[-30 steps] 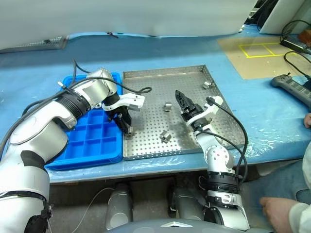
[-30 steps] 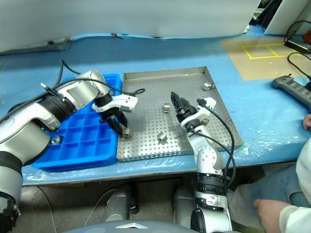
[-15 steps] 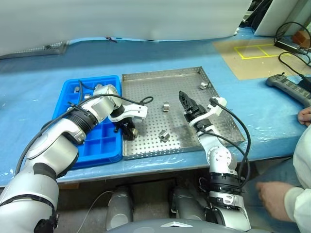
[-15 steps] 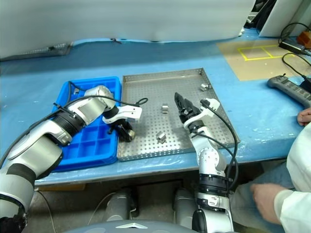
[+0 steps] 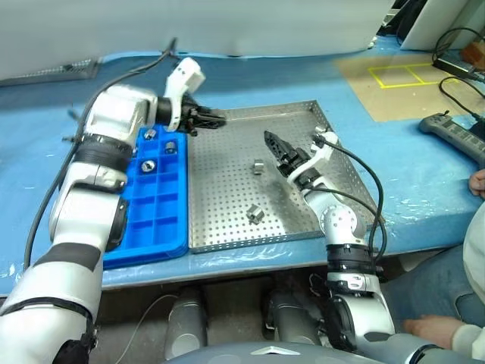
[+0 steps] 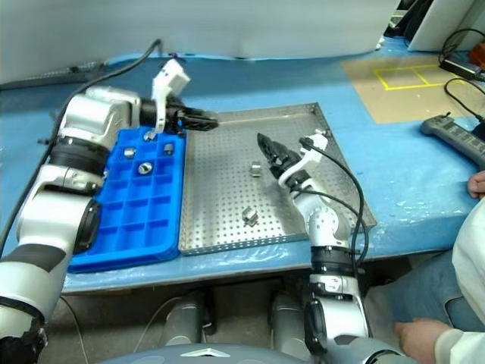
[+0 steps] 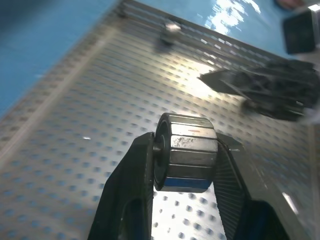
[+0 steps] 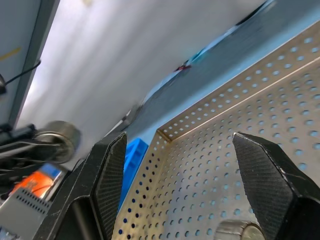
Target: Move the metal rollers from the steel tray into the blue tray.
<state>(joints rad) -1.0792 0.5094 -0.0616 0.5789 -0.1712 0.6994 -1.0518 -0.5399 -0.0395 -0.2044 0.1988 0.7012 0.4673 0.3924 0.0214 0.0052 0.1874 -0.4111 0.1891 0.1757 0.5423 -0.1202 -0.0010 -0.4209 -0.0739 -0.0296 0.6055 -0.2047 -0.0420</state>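
My left gripper is shut on a metal roller and hangs in the air over the far left corner of the steel tray, beside the blue tray. The roller sits endwise between both fingers. Three more rollers lie on the perforated floor. The blue tray's far compartments hold several rollers. My right gripper stands open with nothing in it, raised above the middle of the steel tray, next to the middle roller.
A person's hand rests at the table's right edge, and a sleeve shows lower right. A grey handheld controller with cables lies far right. A tan panel with yellow tape sits at the back right.
My left arm has lifted the roller off the near left part of the steel tray and swung it up toward the far left corner. The right gripper has edged forward, still open.
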